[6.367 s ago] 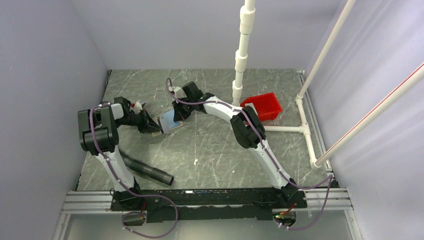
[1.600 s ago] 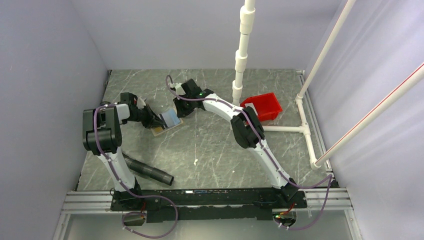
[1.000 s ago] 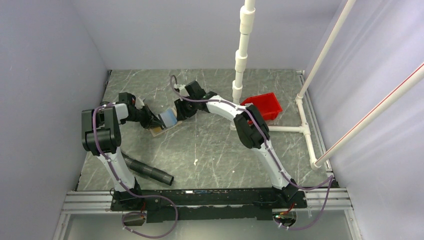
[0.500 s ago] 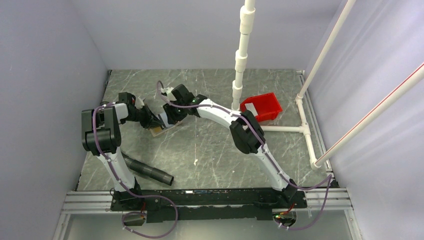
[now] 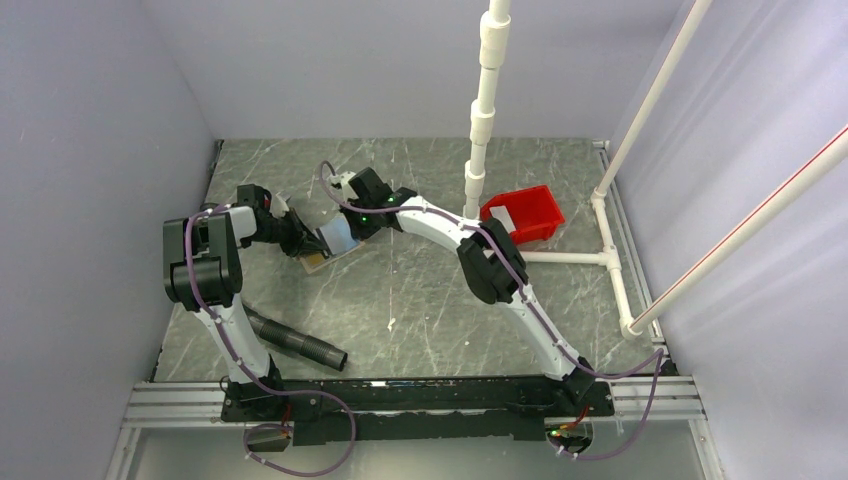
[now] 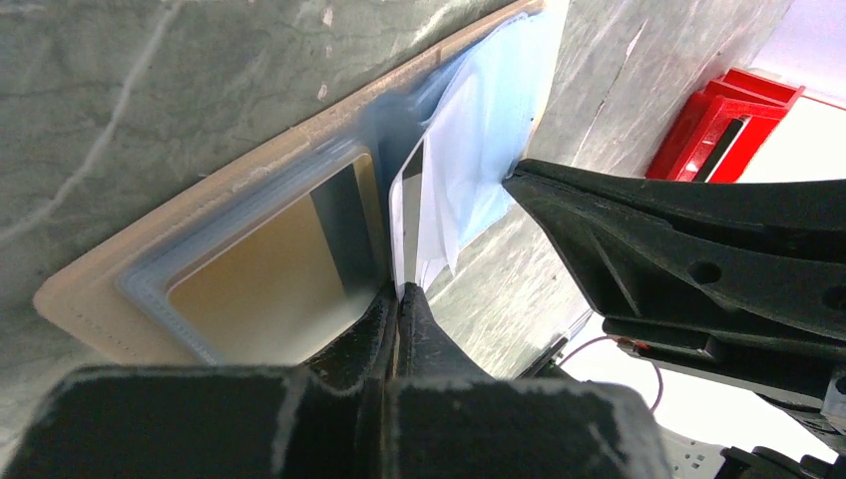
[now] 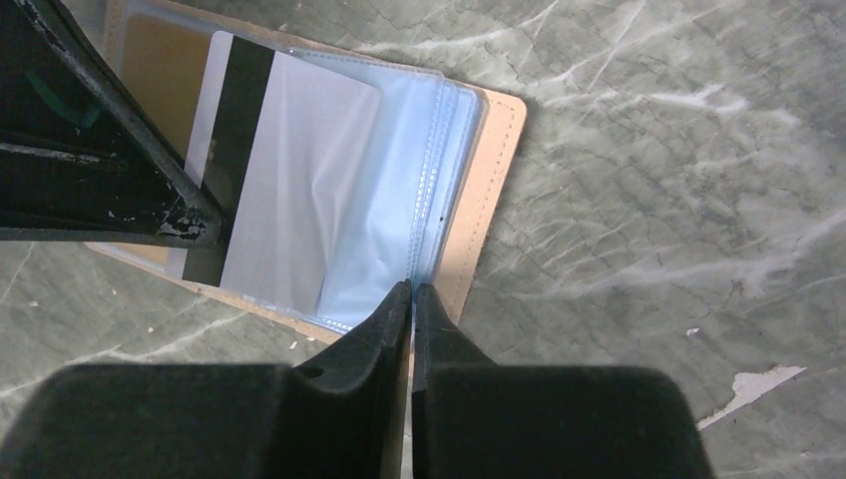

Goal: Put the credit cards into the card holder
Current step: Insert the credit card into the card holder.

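Tan card holder [image 7: 496, 170] — sleeve edge between tips of right tool [image 7: 411, 289]

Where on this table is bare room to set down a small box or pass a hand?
The table is bare between the black hose and the right arm, and along the far wall left of the white pipe. It is crowded around the card holder, where the left gripper and right gripper meet.

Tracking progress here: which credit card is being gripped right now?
The black-striped card over the open card holder, pinched by the left gripper; a gold card lies in the holder's clear sleeve.
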You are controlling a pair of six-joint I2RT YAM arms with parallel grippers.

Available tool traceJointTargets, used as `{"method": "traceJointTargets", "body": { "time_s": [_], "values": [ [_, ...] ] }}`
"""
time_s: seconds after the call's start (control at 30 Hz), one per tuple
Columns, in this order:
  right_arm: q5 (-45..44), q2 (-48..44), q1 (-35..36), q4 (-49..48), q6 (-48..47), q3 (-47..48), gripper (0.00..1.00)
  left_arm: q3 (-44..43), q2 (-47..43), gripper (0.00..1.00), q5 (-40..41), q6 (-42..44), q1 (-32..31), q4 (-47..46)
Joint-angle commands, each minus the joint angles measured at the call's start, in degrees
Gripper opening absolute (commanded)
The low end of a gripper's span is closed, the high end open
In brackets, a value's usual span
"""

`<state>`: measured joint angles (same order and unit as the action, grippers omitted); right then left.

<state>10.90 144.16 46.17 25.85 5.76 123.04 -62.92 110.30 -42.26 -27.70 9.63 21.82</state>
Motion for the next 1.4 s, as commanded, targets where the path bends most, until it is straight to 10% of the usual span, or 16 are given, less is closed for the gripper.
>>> {"method": "traceJointTargets", "body": {
  "time_s": [0.0,0.83,1.2,1.37],
  "values": [
    [-0.5,2.1,0.1,0.7,-0.2,-1.8,0.03,-0.1,-0.6,0.0,3.7,1.5,1.1,1.2],
    [4.8,3.2,1.1,1.1,0.2,-0.4,0.0,6.3,0.5,0.0,-0.7,-8.3,-0.9,-14.0],
    [10.0,0.6,-0.2,-0.4,4.6,-2.6,0.01,2.6,-3.2,0.62,4.2,-4.3,-1.6,-4.6],
    [10.4,1.7,-0.2,-0.2,4.7,-2.2,0.0,1.5,-1.3,0.62,5.1,-6.0,-1.9,-6.2]
  ]
}}
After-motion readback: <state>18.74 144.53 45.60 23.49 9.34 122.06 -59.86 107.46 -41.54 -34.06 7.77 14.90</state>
